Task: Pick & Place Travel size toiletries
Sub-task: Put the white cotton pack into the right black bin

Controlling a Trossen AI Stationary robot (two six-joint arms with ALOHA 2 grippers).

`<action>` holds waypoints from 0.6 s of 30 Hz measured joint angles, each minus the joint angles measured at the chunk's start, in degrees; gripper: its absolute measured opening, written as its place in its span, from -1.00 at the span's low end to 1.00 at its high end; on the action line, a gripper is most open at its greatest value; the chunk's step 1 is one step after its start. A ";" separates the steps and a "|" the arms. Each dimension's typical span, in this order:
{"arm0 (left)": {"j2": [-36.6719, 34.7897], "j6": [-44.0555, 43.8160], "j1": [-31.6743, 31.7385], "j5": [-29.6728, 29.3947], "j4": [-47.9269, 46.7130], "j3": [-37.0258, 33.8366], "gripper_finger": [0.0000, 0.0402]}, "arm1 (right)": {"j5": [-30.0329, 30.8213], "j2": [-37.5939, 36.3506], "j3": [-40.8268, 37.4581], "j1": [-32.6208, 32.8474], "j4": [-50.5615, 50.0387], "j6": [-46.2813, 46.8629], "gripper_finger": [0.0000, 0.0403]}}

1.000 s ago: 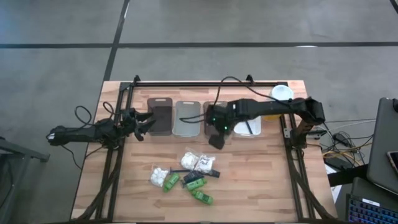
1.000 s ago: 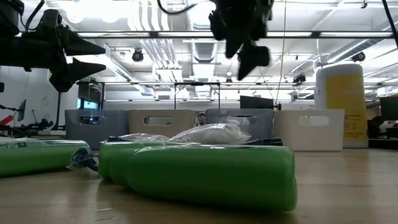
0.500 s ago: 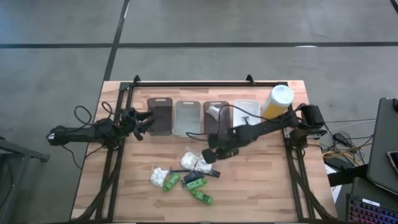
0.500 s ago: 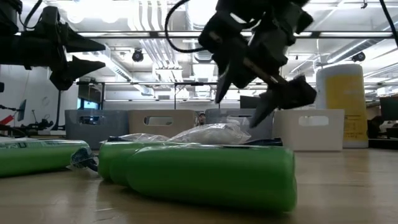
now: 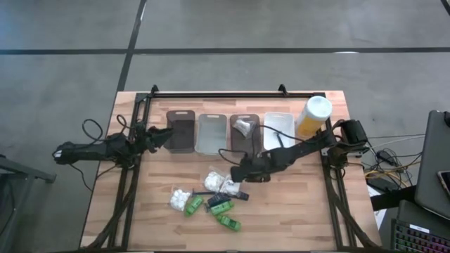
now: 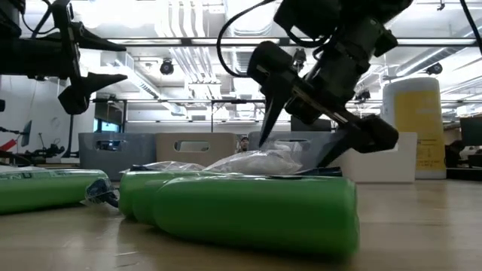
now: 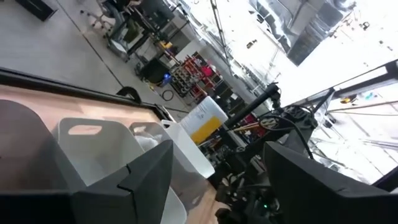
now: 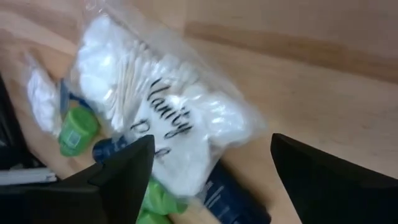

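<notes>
The toiletries lie in a loose pile near the table's near edge: bright green little bottles (image 5: 223, 213) (image 6: 256, 211), white crinkly packets (image 5: 179, 197), and a dark tube (image 8: 231, 194). My right gripper (image 5: 237, 174) (image 6: 297, 150) (image 8: 211, 140) is open and slants down over a white packet printed "Vanity" (image 8: 165, 118) (image 6: 256, 160). Its fingers stand on either side of the packet, and no touch shows. My left gripper (image 5: 163, 135) (image 6: 120, 66) (image 7: 217, 149) is open and hangs in the air by the leftmost dark tray (image 5: 180, 131).
Several trays stand in a row along the far side: the dark one, a clear one (image 5: 212, 133), another dark one (image 5: 246, 139) holding a white packet (image 5: 243, 126), and a white one (image 5: 279, 126). A tall yellow cylinder with a white cap (image 5: 313, 114) (image 6: 412, 128) stands at the far right. Bare wood lies right of the pile.
My right gripper has moved from above the trays toward the near edge and down, tipping to slant over the white packet in the pile. It stays open. The yellow cylinder and the third tray, covered by the arm before, now show.
</notes>
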 joint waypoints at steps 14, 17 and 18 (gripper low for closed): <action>0.13 -3.10 0.02 -2.72 -0.01 0.02 0.27 | 0.63 4.27 -0.16 0.30 8.52 2.97 0.74; 0.28 -1.94 0.00 0.51 -0.49 0.04 0.27 | 2.54 6.15 -0.01 0.19 12.68 3.01 0.70; 0.36 -1.44 0.00 1.99 -0.96 0.09 0.27 | 2.97 6.36 0.03 0.14 13.26 3.25 0.67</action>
